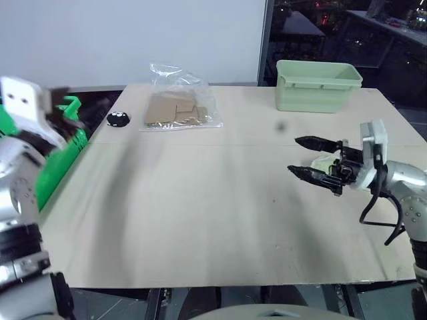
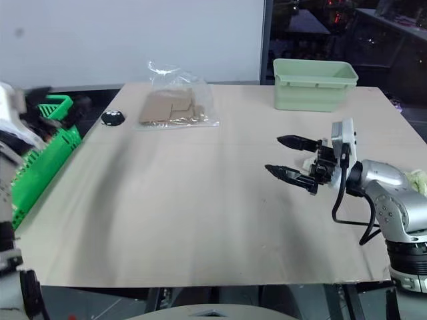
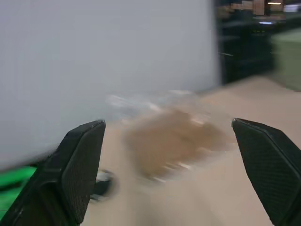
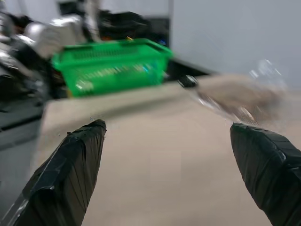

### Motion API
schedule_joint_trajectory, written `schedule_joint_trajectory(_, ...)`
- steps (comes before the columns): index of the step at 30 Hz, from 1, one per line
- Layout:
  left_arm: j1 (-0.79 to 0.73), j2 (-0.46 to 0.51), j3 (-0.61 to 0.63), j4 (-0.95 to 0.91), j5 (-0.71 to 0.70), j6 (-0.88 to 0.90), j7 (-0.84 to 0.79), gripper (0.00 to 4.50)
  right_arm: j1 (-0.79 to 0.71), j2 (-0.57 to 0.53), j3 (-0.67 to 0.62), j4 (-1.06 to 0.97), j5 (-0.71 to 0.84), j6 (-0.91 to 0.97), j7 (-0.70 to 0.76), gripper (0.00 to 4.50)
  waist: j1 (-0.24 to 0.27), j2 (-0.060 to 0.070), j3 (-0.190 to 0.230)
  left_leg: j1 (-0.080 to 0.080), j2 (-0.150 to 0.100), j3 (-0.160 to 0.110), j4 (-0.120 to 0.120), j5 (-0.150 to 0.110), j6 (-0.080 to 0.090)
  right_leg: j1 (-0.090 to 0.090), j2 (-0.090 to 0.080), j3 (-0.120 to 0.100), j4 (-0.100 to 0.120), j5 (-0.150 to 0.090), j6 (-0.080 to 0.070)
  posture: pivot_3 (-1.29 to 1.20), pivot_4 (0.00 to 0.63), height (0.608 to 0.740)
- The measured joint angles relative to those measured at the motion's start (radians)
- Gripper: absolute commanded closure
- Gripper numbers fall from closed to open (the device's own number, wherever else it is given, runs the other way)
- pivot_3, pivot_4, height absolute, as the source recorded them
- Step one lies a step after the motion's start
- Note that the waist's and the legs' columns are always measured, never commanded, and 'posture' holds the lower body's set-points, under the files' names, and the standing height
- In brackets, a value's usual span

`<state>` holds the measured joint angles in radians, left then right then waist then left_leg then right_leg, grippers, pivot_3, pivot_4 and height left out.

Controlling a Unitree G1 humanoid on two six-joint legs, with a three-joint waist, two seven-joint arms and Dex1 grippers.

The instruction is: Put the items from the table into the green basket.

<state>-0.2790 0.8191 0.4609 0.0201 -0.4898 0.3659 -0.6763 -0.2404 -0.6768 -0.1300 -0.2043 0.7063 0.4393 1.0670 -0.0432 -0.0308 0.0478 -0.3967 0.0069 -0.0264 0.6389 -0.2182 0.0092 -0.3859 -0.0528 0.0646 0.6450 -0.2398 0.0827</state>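
- Left eye view shows the right pincer (image 1: 305,157) hovering over the tabletop (image 1: 200,213) at about 3 o'clock, its two black fingers spread apart and holding nothing.
- Left wrist view shows the left pincer (image 3: 169,174) with its fingers wide apart and nothing between them, aimed toward a clear plastic bag (image 1: 179,107) of brown pieces.
- That bag lies on the tabletop at about 11 o'clock, with a small black round thing (image 1: 118,119) just beside it, toward 9 o'clock.
- The green basket (image 2: 43,157) sits off the tabletop's edge at 9 o'clock.
- A pale green tub (image 1: 317,85) stands on the tabletop at about 1 o'clock.
- The bottle and carton cannot be made out.
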Motion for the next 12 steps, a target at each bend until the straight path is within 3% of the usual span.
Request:
schedule_joint_trajectory(4, 0.183, -0.089, -0.094, -0.146, 0.004, 0.028, -0.013, 0.04, 0.111, 0.007, 0.007, 0.073, -0.129, -0.131, -0.003, 0.00, 0.002, 0.001, -0.001, 0.001, 0.000, 0.001, 0.001, 0.000, 0.000, 0.001, 0.001, 0.001, -0.001, -0.001, -0.002, -0.03, 0.000, 0.740)
schedule_joint_trajectory(6, 0.207, -0.108, -0.120, -0.167, 0.015, 0.027, -0.011, 0.04, 0.132, 0.010, 0.006, 0.085, -0.145, -0.148, -0.004, 0.00, 0.003, 0.002, -0.002, 0.002, 0.000, 0.001, 0.001, 0.000, 0.000, 0.003, 0.001, 0.002, -0.002, -0.002, -0.003, -0.04, 0.000, 0.740)
schedule_joint_trajectory(8, 0.290, -0.197, -0.246, -0.207, 0.089, 0.010, 0.028, 0.04, 0.228, 0.047, 0.004, 0.149, -0.219, -0.258, -0.023, 0.00, 0.006, 0.004, -0.003, 0.003, -0.001, 0.001, 0.003, 0.000, 0.000, 0.006, 0.001, 0.002, -0.003, -0.002, -0.004, -0.04, 0.000, 0.740)
schedule_joint_trajectory(12, 0.326, -0.231, -0.326, -0.202, 0.155, -0.033, 0.031, 0.04, 0.311, 0.058, 0.004, 0.208, -0.297, -0.352, -0.051, 0.00, 0.001, 0.006, -0.004, 0.004, 0.000, 0.001, 0.004, 0.000, 0.000, 0.006, 0.002, 0.002, -0.002, -0.002, -0.004, -0.06, 0.000, 0.740)
